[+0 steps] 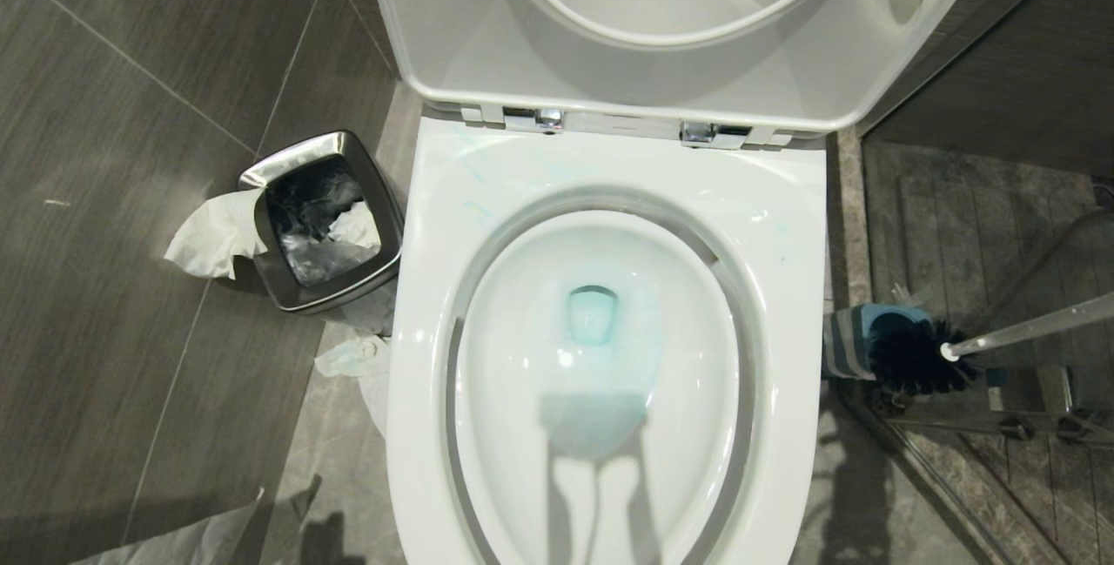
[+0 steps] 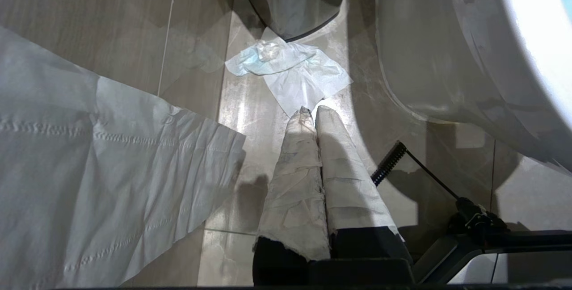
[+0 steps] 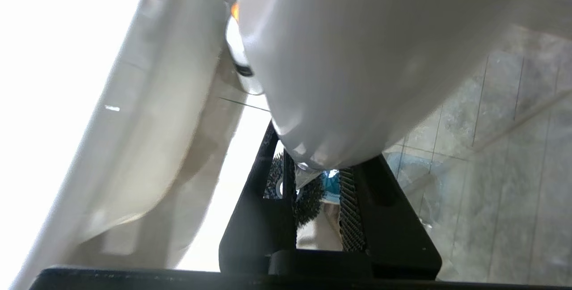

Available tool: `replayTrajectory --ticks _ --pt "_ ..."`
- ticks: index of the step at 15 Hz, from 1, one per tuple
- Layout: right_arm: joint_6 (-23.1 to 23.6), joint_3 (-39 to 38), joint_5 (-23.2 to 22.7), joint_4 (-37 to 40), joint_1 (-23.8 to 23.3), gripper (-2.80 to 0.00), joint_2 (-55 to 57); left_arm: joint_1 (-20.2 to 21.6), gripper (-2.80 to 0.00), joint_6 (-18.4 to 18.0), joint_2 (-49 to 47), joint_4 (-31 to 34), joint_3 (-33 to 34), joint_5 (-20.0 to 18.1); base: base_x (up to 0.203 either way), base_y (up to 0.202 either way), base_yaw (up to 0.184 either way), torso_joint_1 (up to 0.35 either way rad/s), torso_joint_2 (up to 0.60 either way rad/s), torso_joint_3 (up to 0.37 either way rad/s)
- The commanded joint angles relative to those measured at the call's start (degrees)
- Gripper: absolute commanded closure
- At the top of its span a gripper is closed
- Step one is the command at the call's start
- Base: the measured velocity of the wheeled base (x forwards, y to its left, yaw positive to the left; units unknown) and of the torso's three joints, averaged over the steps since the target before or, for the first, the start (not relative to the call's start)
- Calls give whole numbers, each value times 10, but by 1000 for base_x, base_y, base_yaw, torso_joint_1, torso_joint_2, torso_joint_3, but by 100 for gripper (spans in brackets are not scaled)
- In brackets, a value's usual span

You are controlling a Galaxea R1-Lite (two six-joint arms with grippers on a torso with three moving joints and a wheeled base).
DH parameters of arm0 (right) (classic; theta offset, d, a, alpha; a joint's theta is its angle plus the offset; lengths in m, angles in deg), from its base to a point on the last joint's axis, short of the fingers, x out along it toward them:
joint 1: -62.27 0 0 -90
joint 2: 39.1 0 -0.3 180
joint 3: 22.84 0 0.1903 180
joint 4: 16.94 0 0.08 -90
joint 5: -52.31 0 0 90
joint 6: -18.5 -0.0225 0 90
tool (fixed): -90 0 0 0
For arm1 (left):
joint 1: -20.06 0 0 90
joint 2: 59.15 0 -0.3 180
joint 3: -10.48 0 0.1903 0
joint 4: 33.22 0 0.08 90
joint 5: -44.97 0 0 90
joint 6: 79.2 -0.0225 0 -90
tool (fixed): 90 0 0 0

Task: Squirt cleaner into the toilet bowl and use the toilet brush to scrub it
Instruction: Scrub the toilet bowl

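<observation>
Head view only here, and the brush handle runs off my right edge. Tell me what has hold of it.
Observer: The right gripper does. Its ribbed fingers clamp the white handle of the toilet brush.
Operator: Now report the left gripper.
Observer: The left gripper is shut and empty, hanging low over the floor beside the toilet's base.
Operator: Say what it points at.
Observer: Its tips point at a crumpled, blue-tinted tissue lying on the floor just beyond them.
</observation>
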Motion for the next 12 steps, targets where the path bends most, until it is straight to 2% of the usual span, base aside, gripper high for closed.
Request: replayTrajectory --ticks 1,2,5,8,12 --pt "0 63 -3 179 0 0 -80 0 0 0 0 0 1 0 0 0 0 0 0 0" --pt "-1 90 -4 225 1 0 -88 0 0 0 0 0 1 0 0 0 0 0 0 0" --pt "-1 145 -19 279 1 0 -84 0 0 0 0 1 1 0 0 0 0 0 0 0" --pt "-1 218 -53 348 1 0 -72 0 0 -3 0 0 1 -1 0 0 0 0 0 0" --pt "0 285 -83 378 5 0 -42 0 0 -1 0 0 1 -1 0 0 0 2 2 37"
